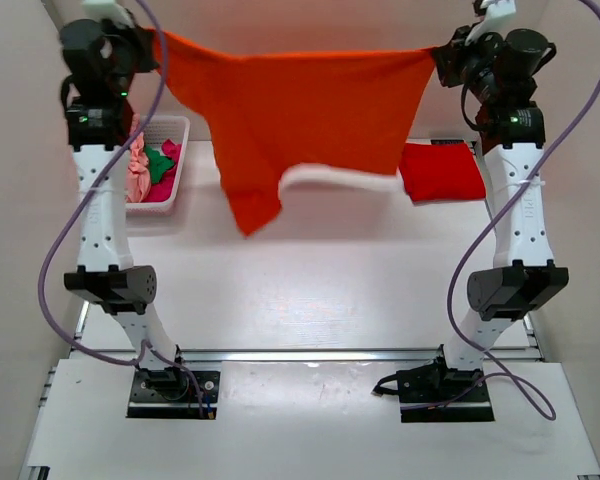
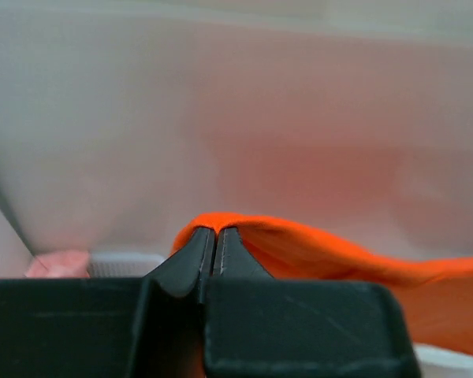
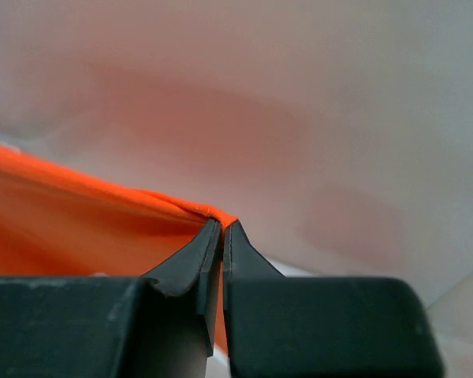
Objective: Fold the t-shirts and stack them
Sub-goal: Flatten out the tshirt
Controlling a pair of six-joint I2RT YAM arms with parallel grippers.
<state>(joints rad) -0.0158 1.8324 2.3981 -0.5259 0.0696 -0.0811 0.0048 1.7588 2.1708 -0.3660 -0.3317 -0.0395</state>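
Orange t-shirt [image 1: 300, 110] stretched in the air between both arms, high above the table [image 1: 330, 280]. Left gripper [image 2: 215, 236] pinched on one corner, right gripper [image 3: 221, 230] pinched on the other, jaws nearly together on cloth. Red t-shirt [image 1: 442, 172] folded at the right; basket [image 1: 172, 165] of pink [image 1: 140, 175], green [image 1: 160, 163] and magenta shirts at the left

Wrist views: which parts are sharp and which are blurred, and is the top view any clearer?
Left wrist view: gripper and pinched orange t-shirt fairly sharp, background a soft blur with a reddish cast. Right wrist view: the same, gripper crisp, wall behind smeared. Top view: evenly lit, mostly sharp but the left gripper and the shirt's lower edge blurred, soft shadows on the table.
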